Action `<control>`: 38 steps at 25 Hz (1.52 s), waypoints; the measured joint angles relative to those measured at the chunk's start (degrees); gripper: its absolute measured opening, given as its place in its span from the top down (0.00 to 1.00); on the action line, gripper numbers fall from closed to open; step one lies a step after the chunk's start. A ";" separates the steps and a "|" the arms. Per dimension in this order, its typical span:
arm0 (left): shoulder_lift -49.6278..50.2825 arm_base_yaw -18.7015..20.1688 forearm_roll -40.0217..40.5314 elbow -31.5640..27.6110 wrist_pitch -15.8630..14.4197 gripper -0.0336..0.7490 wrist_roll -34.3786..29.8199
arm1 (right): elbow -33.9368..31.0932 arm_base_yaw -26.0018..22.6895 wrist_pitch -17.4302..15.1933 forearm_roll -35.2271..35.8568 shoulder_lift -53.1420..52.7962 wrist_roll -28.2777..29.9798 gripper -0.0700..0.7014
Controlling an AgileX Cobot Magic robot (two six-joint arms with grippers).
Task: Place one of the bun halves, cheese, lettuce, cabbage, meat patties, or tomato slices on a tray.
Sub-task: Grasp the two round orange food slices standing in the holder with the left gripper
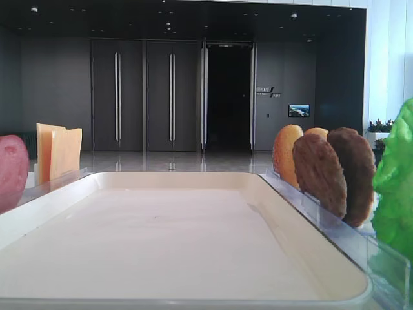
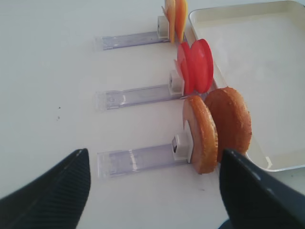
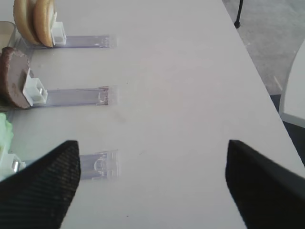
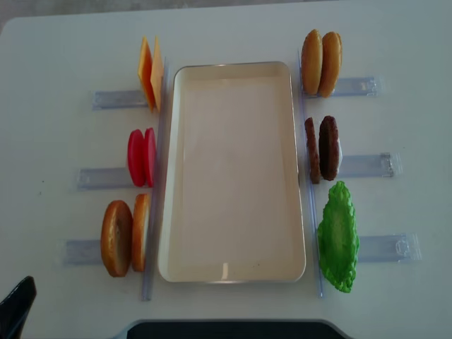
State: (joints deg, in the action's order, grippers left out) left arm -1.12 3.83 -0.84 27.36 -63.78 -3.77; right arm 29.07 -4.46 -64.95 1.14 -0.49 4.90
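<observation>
Tray [image 4: 233, 173] lies lengthwise in the middle of the white tabletop [image 4: 56, 63], nothing on it. Food stands on edge in clear plastic holders [image 4: 106, 99] along both long sides.

Left side, far to near: cheese slices [image 4: 150, 70], tomato slices [image 4: 141, 157], two bun halves [image 4: 123, 236]. In the left wrist view the nearer bun half [image 2: 202, 136] stands upright against its white clip, the second one [image 2: 231, 121] right behind it, just beside the tray rim [image 2: 259, 157].

Right side, far to near: two more bun halves [image 4: 321, 62], meat patties [image 4: 323, 148], lettuce leaf [image 4: 337, 236].

Left pincer [image 2: 155, 191]: jaws well apart, holding nothing, well above the tabletop short of the near bun holder; one dark finger [image 2: 52, 191] shows at each lower corner of the view.

Right pincer [image 3: 152, 186]: jaws likewise apart, nothing between them, above bare tabletop beside the lettuce holder [image 3: 97, 164]. Patty [image 3: 14, 78] and buns [image 3: 35, 21] show at that view's left edge.
</observation>
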 joint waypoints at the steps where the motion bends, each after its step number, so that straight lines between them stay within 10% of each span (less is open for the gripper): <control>1: 0.00 0.00 0.00 0.00 0.00 0.14 0.00 | 0.00 0.00 0.00 0.00 0.00 0.00 0.15; 13: 0.00 0.00 0.00 0.00 -0.08 0.14 0.00 | 0.00 0.00 0.00 0.00 0.00 0.00 0.15; 20: 1.20 0.00 0.00 5.12 -7.93 0.14 0.43 | 0.00 0.00 0.00 0.00 0.00 0.00 0.15; 38: 33.27 0.00 -0.16 18.03 -8.49 0.14 7.81 | 0.00 0.00 0.00 0.00 0.00 0.00 0.15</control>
State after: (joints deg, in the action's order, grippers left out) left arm 32.15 3.83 -1.00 45.39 -72.27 4.03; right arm 29.07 -4.46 -64.95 1.14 -0.49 4.90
